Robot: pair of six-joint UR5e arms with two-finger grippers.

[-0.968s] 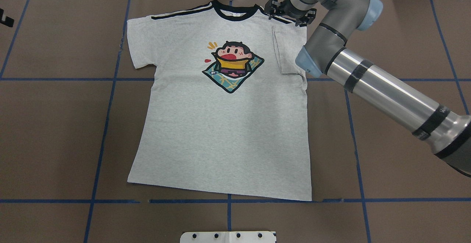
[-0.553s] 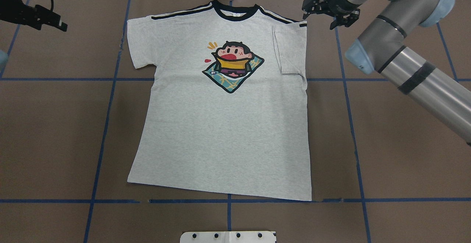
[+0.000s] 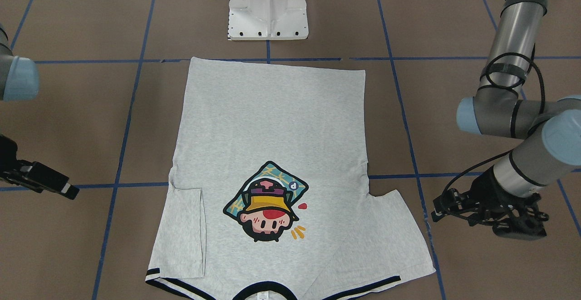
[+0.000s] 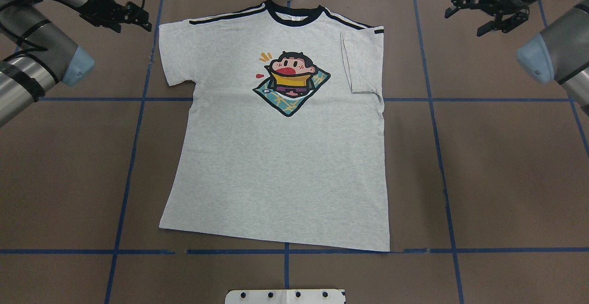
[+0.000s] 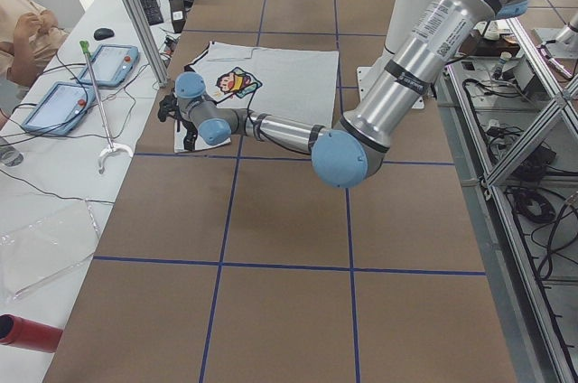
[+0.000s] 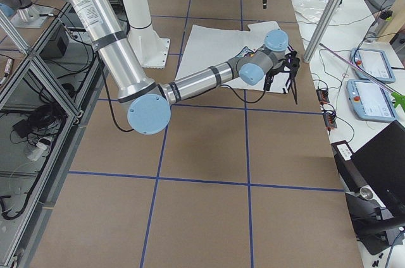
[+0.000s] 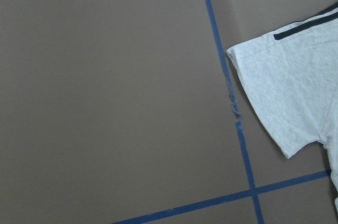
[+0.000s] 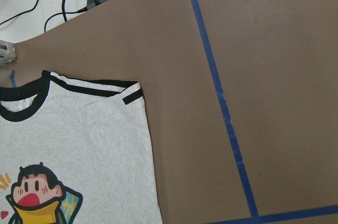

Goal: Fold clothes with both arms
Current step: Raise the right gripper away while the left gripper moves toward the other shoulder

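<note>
1. The T-shirt (image 4: 276, 170) is soft, matt, heather-grey knit cloth; its cartoon print (image 4: 291, 82) looks smooth and flat-coloured.
2. The table cover (image 4: 506, 180) is a matt brown, paper-like sheet, lined with blue tape (image 4: 441, 166) that is frayed at one spot in the left wrist view.
3. The left arm (image 3: 517, 23) has silver metal tubes with a soft sheen; its joint caps (image 3: 563, 139) look like smooth light blue plastic.
4. The pedestal base (image 3: 268, 9) is smooth, white and faintly glossy.

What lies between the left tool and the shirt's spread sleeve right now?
Nothing stands between the left tool and the sleeve: only bare brown table cover and one blue tape line, seen in overhead and left wrist views.
</note>
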